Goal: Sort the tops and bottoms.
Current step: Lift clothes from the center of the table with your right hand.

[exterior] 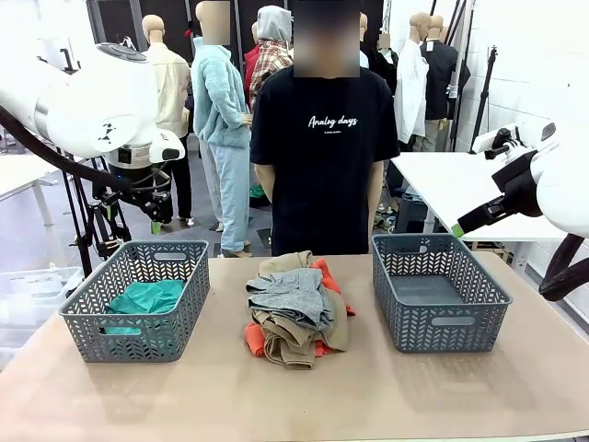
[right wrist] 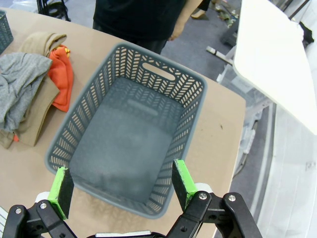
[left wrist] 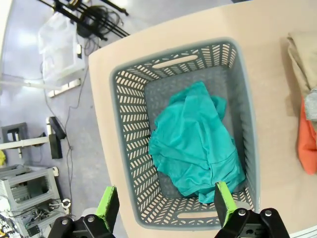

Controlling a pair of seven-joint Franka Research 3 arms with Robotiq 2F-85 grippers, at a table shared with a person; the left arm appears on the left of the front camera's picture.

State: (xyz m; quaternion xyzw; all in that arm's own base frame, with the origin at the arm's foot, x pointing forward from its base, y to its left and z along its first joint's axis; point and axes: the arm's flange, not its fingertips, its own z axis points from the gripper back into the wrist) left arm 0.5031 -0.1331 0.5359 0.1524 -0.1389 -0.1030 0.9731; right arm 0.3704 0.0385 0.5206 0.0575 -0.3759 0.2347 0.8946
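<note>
The teal garment (exterior: 145, 298) (left wrist: 195, 144) lies crumpled in the left grey basket (exterior: 92, 296) (left wrist: 124, 148). My left gripper (exterior: 158, 214) (left wrist: 166, 206) hangs open high above that basket, holding nothing. In the middle of the table the grey garment (exterior: 290, 293) (right wrist: 20, 84) lies on top of the khaki-tan one (exterior: 296, 343) (right wrist: 42, 42) and the orange one (exterior: 324, 274) (right wrist: 62, 74). The right grey basket (exterior: 440, 322) (right wrist: 163, 69) holds nothing. My right gripper (exterior: 457, 229) (right wrist: 122, 187) is open over its near wall, well above it.
A person in a black T-shirt (exterior: 317, 157) stands at the table's far edge, arms at the sides. A white table (exterior: 460, 184) (right wrist: 277, 54) stands beyond the right basket. Stands and cables (left wrist: 94, 20) are on the floor past the left basket.
</note>
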